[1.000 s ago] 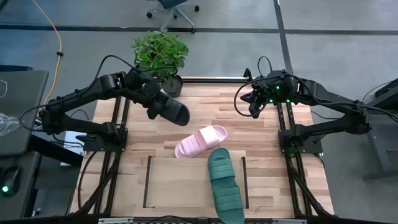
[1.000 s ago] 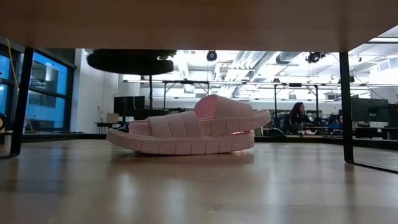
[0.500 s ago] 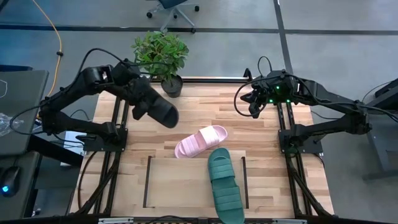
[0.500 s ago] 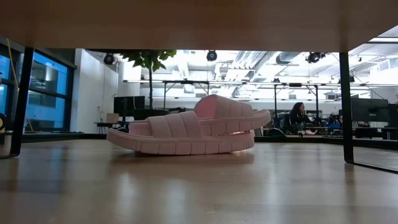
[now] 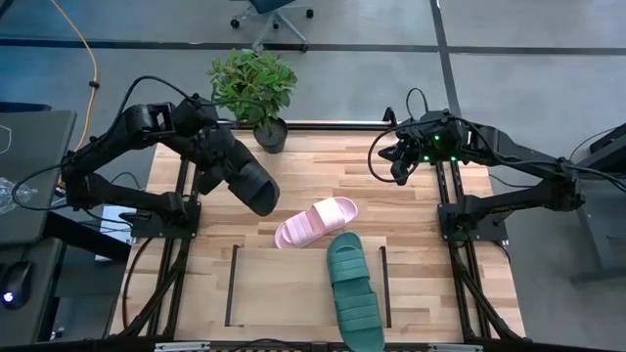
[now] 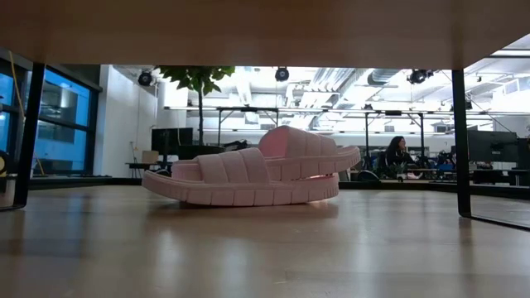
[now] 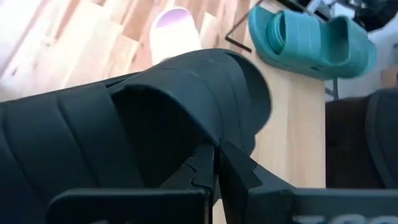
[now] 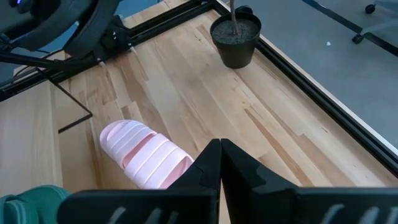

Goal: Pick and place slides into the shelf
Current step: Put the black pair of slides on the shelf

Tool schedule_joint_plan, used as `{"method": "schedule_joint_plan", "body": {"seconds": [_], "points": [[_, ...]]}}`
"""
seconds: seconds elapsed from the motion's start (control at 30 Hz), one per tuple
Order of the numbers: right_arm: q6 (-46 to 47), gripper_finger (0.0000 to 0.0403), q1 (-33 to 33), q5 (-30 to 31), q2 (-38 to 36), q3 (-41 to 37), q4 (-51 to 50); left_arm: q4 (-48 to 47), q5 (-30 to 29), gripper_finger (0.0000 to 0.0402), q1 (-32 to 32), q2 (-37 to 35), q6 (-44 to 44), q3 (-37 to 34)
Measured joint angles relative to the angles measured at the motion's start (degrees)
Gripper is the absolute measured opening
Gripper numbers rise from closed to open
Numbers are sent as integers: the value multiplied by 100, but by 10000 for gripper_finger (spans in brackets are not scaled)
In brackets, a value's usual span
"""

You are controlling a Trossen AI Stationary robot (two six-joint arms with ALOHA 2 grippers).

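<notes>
Above the worktop's point(image 5: 411, 210) far left, the left jaws were clamped on the ribbed black rubber slide point(image 5: 246, 180), which hung just below them; the right jaws were closed and empty.

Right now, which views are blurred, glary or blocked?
Left wrist view: the black slide fills the near field, soft; the teal slide is sharper. Low view: a dark band crosses the top, bright room behind the pink slide. High view: even, sharp.

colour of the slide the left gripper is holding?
Black slide, held by the left gripper; clearest in the high view.
</notes>
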Motion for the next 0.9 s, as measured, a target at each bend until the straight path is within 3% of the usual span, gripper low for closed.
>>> {"method": "schedule_joint_plan", "body": {"seconds": [0.67, 0.9], "points": [[3, 0, 0, 4, -2, 0, -80, 75, -185, 0, -1927, 382, -891, 17], [-9, 0, 0, 4, -2, 0, -98, -45, -345, 0, -2326, 727, -936, 544]]}}
